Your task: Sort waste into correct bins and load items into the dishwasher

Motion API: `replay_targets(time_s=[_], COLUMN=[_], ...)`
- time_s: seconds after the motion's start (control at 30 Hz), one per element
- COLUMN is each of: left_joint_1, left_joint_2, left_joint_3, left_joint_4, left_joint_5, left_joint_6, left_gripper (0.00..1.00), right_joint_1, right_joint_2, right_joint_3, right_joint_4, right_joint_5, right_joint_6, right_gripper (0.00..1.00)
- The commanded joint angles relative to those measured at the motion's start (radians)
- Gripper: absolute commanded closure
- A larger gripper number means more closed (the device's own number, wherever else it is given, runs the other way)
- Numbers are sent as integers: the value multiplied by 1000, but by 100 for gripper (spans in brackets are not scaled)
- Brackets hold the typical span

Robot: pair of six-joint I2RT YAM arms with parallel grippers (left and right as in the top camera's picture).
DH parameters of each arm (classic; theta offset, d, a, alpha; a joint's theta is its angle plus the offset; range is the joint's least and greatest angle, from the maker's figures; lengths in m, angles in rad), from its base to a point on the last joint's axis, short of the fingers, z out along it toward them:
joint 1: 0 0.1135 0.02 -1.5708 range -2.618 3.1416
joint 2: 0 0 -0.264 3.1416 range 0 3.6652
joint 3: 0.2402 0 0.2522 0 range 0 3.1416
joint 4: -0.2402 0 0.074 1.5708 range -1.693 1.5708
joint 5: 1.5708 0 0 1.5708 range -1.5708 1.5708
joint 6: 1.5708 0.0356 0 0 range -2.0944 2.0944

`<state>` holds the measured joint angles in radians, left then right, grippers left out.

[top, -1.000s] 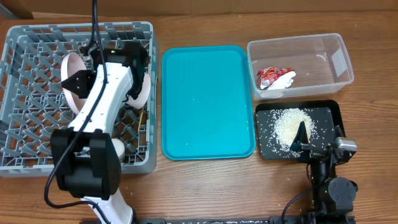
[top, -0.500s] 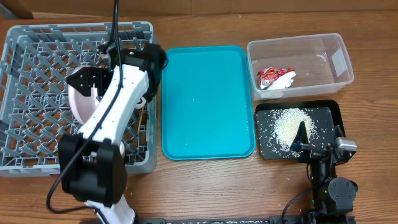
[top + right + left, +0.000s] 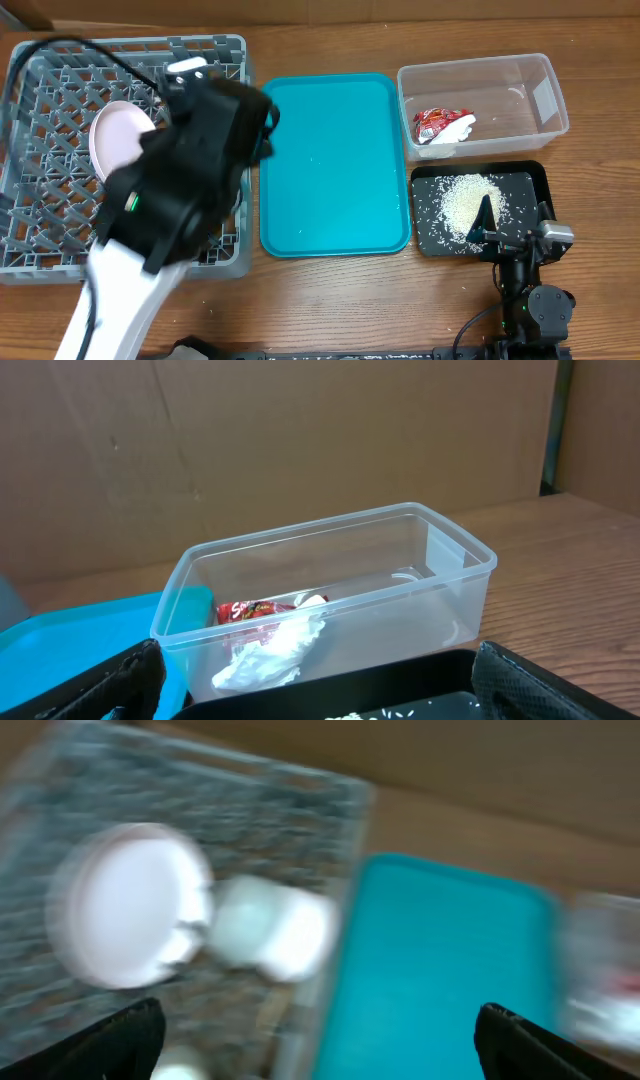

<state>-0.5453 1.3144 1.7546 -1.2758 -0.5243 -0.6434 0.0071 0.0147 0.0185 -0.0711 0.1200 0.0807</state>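
Left claw (image 3: 318,1020): fingers spread wide at the bottom corners of the wrist view, nothing between them, so open and empty. It's above the border between the rack (image 3: 55,170) and the teal tray (image 3: 335,165). The wrist view is heavily blurred. Overhead, the left arm (image 3: 190,170) is a big dark smear over the rack's right side, and the claw itself can't be seen there

Rack is on the left of the worktop (image 3: 330,300). One plate (image 3: 118,140) stands tilted on edge among the pegs in the rack's upper middle, partly behind the arm. The wrist view shows a white blob (image 3: 270,925) just right of that plate, touching or nearly. Too blurred to tell if it's the bowl or a second plate

Teal tray is in the middle, just beside the rack's right wall

Tub (image 3: 500,95) is top right, with the wrapper (image 3: 443,125) lying inside at its left end. Black tray (image 3: 530,180) is directly below the tub, just beside it. Rice (image 3: 462,200) is heaped centre-left in it, with loose grains scattered around

Right claw (image 3: 315,658): fingers wide apart at both lower corners of its view, holding nothing, so open. It sits low over the black tray's near edge, facing the tub. The wrapper shows through the tub's clear wall. Right arm (image 3: 528,300) is at the worktop's front right
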Motion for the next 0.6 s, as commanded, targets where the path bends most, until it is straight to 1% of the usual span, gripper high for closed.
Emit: replay_targets(time_s=[0.0,0.2,0.4,0.43,0.5,0.57], left_joint_1=[-74,-82,-82,-83,-76,-50], left_joint_2=[-62,-112,-195,-209,-241,-285], left_joint_3=[16,16,15,14,-1,-45], left_joint_4=[31,-34,-24,-19,31,144], left_joint_5=[237,174,34,17,17,42], left_joint_6=[39,56,68,92,202,333], left_gripper=[0,0,0,0,0,0], right_joint_1=[-3,-3,-3,-3,-3,-3], right_joint_2=[-12,-12,-12,-12,-12,-12], right_joint_3=[-11,-11,-11,-11,-11,-11], right_joint_4=[6,6,6,6,6,6], right_joint_5=[10,10,10,10,10,10], right_joint_6=[-3,-3,-3,-3,-3,-3], right_gripper=[0,0,0,0,0,0])
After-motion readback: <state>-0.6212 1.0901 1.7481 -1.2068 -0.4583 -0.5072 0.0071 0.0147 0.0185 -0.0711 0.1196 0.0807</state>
